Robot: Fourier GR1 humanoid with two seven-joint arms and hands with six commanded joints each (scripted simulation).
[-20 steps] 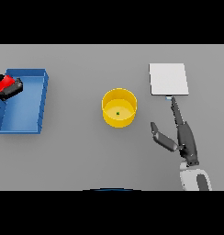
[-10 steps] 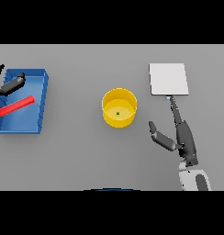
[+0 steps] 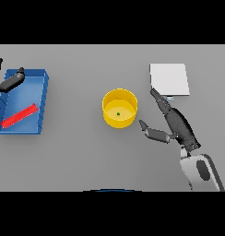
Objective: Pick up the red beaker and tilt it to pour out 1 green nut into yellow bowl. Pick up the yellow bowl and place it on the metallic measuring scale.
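The red beaker (image 3: 20,116) lies on its side inside the blue tray (image 3: 43,99) at the left. My left hand (image 3: 8,82) hovers at the tray's far left corner, open and holding nothing. The yellow bowl (image 3: 120,108) stands upright at the table's middle with a small green nut (image 3: 118,113) in it. My right hand (image 3: 174,122) is open just right of the bowl, fingers straight toward the scale and thumb pointing at the bowl, not touching it. The metallic measuring scale (image 3: 169,79) is a pale square plate at the back right.
Bare grey table (image 3: 77,156) lies between the tray and the bowl and along the front edge. The right forearm (image 3: 202,170) comes in from the lower right.
My left hand has let go of the red beaker, which now lies flat in the blue tray, and has moved slightly toward the back of the table. My right hand has edged slightly toward the bowl.
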